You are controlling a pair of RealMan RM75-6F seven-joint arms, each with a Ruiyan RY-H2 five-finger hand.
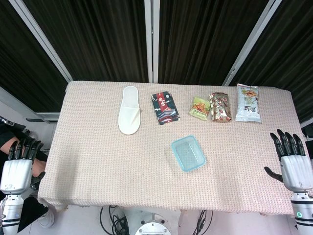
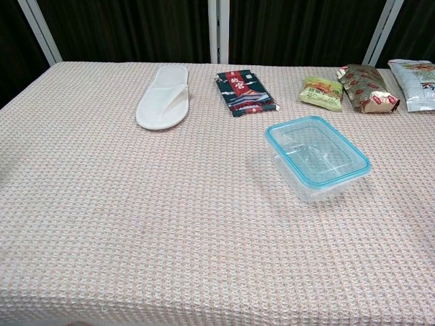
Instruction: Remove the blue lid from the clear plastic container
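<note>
The clear plastic container [image 1: 188,153] [image 2: 318,157] stands right of the table's middle, with its blue-rimmed lid [image 2: 348,176] seated on top. In the head view my left hand [image 1: 17,164] hangs beside the table's left edge, fingers extended and apart, holding nothing. My right hand [image 1: 292,159] hovers over the table's right front corner, fingers spread, also holding nothing. Both hands are far from the container. Neither hand shows in the chest view.
A white slipper [image 1: 129,109] [image 2: 162,104] lies at the back left. A dark snack packet [image 1: 165,107] [image 2: 245,92], a green packet [image 1: 200,107], a brown packet [image 1: 220,107] and a white packet [image 1: 248,103] line the back. A woven pink cloth [image 1: 98,161] covers the table.
</note>
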